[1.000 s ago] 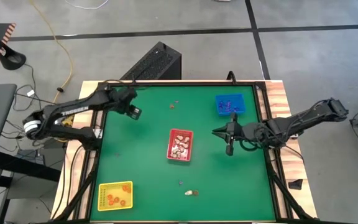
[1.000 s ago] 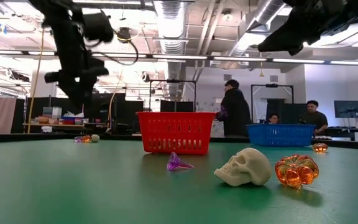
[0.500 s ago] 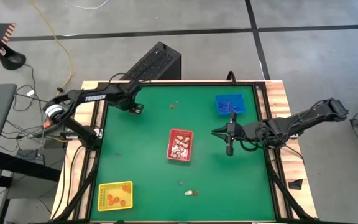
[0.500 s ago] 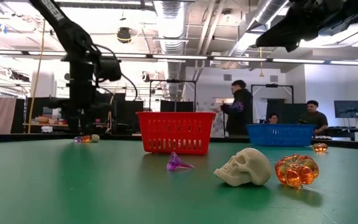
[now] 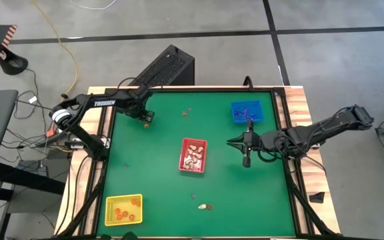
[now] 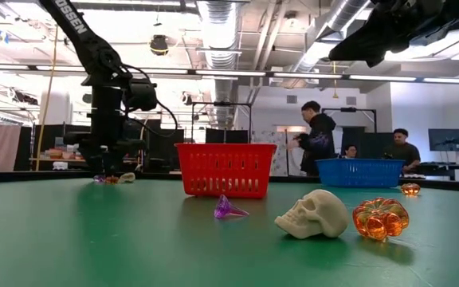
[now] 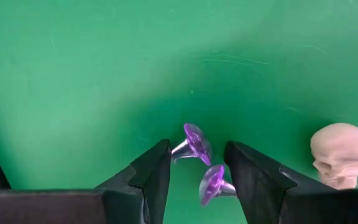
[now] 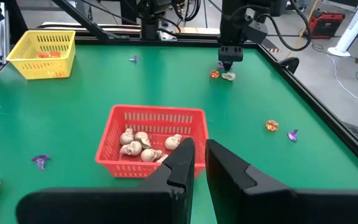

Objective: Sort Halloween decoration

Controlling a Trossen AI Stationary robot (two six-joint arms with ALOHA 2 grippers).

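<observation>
The left claw [image 7: 196, 171] stands open low over the mat [image 7: 104, 74], holding nothing; two purple trinkets [image 7: 194, 143] lie between its fingers, a skull [image 7: 340, 152] beside. The right claw [image 8: 199, 163], nearly closed and empty, hovers near the red tray [image 8: 157, 134].

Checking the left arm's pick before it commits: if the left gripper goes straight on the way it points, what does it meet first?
Probably the purple trinkets lying between the open fingers of the left gripper, then the green table. The cream skull lies off to one side, outside the fingers.
</observation>
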